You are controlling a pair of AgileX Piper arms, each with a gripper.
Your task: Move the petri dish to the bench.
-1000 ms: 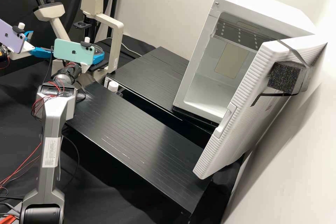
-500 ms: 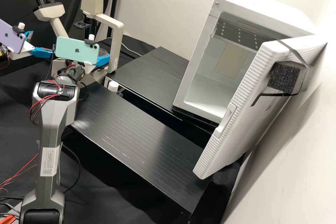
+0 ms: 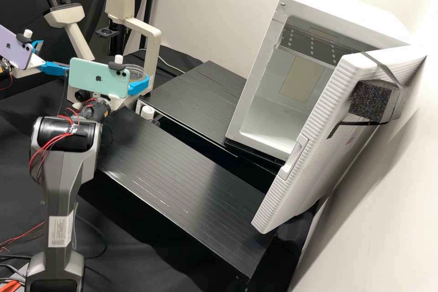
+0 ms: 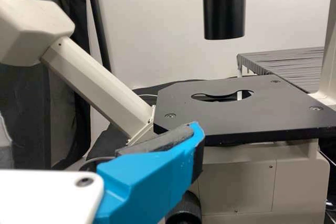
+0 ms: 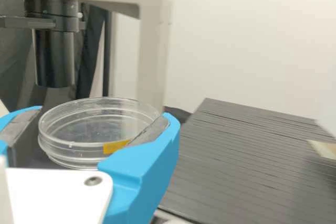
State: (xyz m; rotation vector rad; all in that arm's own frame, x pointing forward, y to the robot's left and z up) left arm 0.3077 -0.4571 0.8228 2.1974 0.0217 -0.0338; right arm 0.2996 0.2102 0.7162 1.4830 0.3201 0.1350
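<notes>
In the high view my right gripper (image 3: 138, 75) is beside the microscope, partly behind a mint phone, with the clear petri dish (image 3: 132, 72) between its blue fingers. The right wrist view shows my right gripper (image 5: 105, 124) shut on the round dish (image 5: 100, 135), pads against opposite sides; a small yellow patch marks the dish wall. My left gripper (image 3: 54, 57) stands open at the high view's left edge. In the left wrist view my left gripper (image 4: 105, 129) has one blue finger showing, beside the bare black microscope stage (image 4: 220, 119). The black slatted bench (image 3: 173, 169) lies right of the arm.
The beige microscope (image 3: 153, 61) rises close around the dish. A second slatted surface (image 3: 196, 96) lies behind the nearer one, across a dark gap with a white-capped item (image 3: 147, 112). At the right stands a white chamber (image 3: 269, 132) with its thick door (image 3: 315, 132) swung open.
My right gripper has moved right and towards the camera in the high view, carrying the dish away from over the stage. My left arm has stayed put.
</notes>
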